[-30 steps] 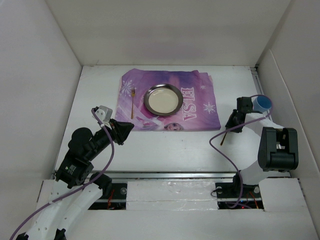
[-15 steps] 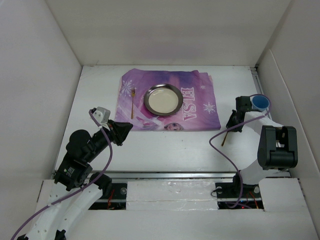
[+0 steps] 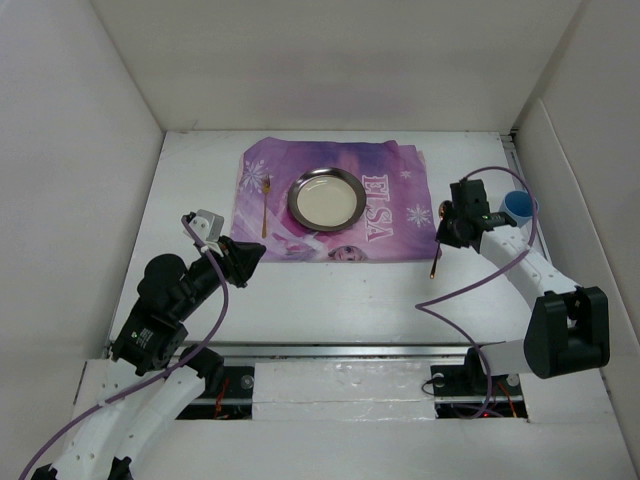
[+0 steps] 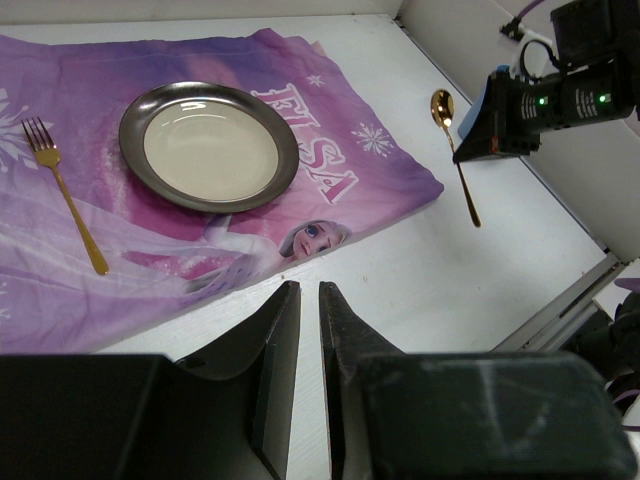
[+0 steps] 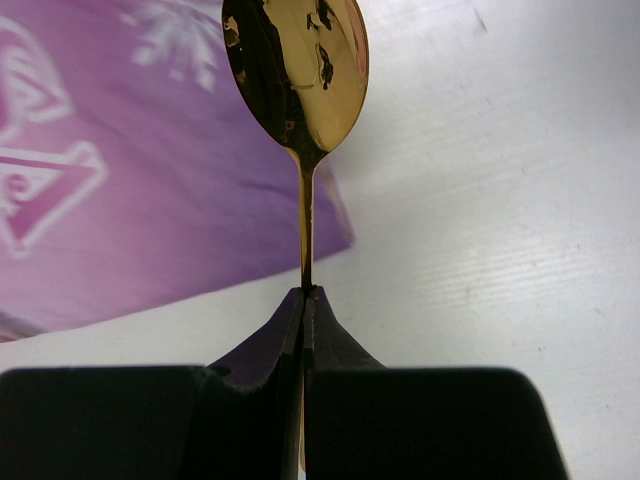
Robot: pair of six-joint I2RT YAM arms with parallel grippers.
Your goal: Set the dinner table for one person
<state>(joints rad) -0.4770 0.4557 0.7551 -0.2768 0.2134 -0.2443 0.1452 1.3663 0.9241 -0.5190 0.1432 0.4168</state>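
Observation:
My right gripper [image 3: 446, 228] [image 5: 303, 292] is shut on the handle of a gold spoon [image 3: 435, 263] [image 5: 297, 60] [image 4: 458, 158]. It holds the spoon just off the right edge of the purple ELSA placemat [image 3: 390, 222] [image 4: 335, 170] [image 5: 120, 200], above the white dinner table [image 3: 340, 295] [image 4: 430, 265] [image 5: 500, 200]. A metal plate [image 3: 326, 198] [image 4: 208, 145] sits in the middle of the mat. A gold fork [image 3: 265, 208] [image 4: 65, 195] lies to its left. My left gripper [image 3: 260, 253] [image 4: 308, 288] is slightly open and empty, over the table by the mat's near left corner.
A blue cup [image 3: 519, 205] stands near the right wall, just right of my right arm. White walls close in the table on three sides. A metal rail [image 3: 340, 350] runs along the near edge.
My right gripper has moved left with the spoon, away from the blue cup and up to the placemat's right edge. My left arm has barely moved.

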